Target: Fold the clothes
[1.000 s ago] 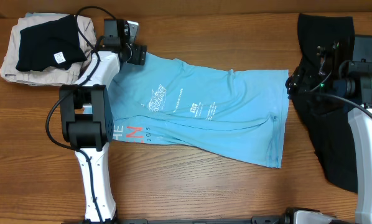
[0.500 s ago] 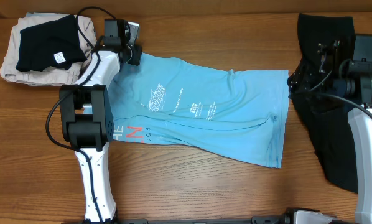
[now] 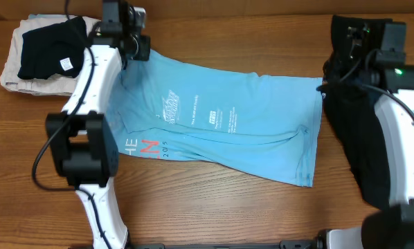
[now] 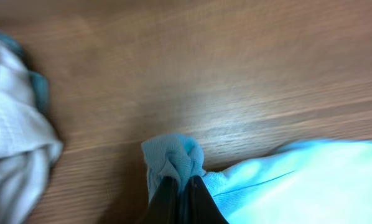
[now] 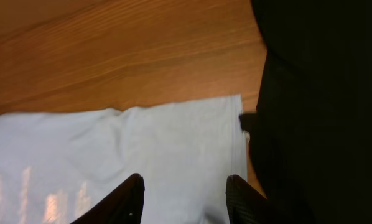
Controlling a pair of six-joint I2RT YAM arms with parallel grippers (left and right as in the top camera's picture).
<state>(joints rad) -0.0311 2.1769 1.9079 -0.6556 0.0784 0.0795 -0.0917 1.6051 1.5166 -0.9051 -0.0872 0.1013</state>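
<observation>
**Light blue T-shirt flat on the worktop, upper-left corner pinched**

In the overhead view the light blue T-shirt lies spread across the middle of the frame. Its white print is near the centre and its white-and-red lettering is at the lower left edge. Its right edge touches the black garment, which runs down the right side of the frame under the right arm.

The left wrist view shows what the overhead cannot. The left gripper is closed tight on a small bunched tuft of the shirt's corner, with its fingers pressed together around the fabric. The rest of the blue cloth trails off to the lower right of that frame.

The right wrist view shows the right gripper partly open with nothing between its fingers. It hangs over the shirt's straight edge where that edge meets the black garment. From above this gripper is lost against the dark cloth.

In the upper left of the overhead frame, just beside the pinched corner, sits a stack of beige folded clothes. A black folded piece with a white label lies on top of the stack. The left wrist view catches only a pale, blurred edge of fabric at its left side.
</observation>
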